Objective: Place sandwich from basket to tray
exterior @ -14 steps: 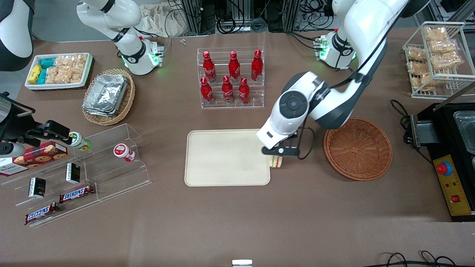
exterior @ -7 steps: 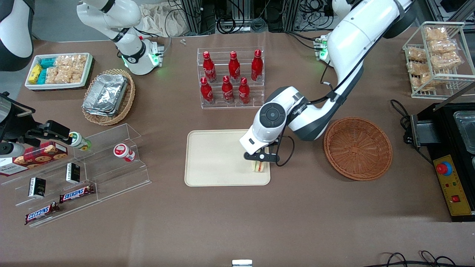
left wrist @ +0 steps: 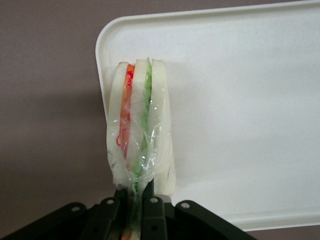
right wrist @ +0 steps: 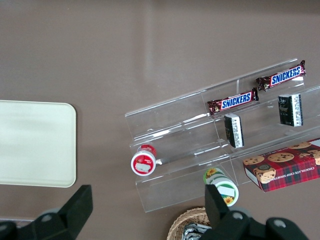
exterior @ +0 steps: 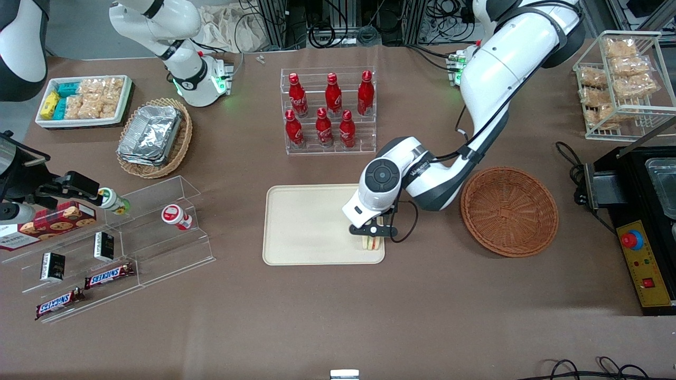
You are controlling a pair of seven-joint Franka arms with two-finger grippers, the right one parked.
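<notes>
Sandwich (exterior: 371, 243) in end effector (exterior: 371, 235) over tray (exterior: 306, 227)

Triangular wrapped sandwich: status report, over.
Left gripper shut on the plastic-wrapped wedge sandwich, over the cream-beige tray's corner nearest the reddish-brown wicker basket. Basket empty. Nothing in the way.

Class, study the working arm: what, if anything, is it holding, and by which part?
The end effector, over the tray's corner nearest the basket, holds the wrapped sandwich, pinched at one narrow end, filling layers showing edge-on.
</notes>
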